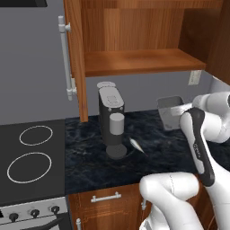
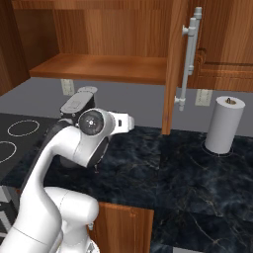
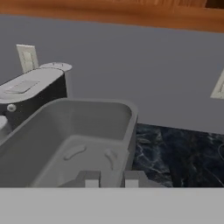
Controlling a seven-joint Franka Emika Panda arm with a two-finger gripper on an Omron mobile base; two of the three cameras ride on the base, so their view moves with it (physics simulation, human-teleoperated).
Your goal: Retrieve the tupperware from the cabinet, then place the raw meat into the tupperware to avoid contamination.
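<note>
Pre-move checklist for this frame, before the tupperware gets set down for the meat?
1. Tupperware out of the cabinet: ok, it is below the shelf, over the counter.
2. Gripper shut on the tupperware rim: ok.
3. Tupperware inside free of contents: ok in the hand view.
4. Raw meat located: ok, on the counter beside the coffee machine.
5. Tupperware resting on the counter: not ok, not yet.
6. Meat inside the tupperware: not ok, not yet.
</note>
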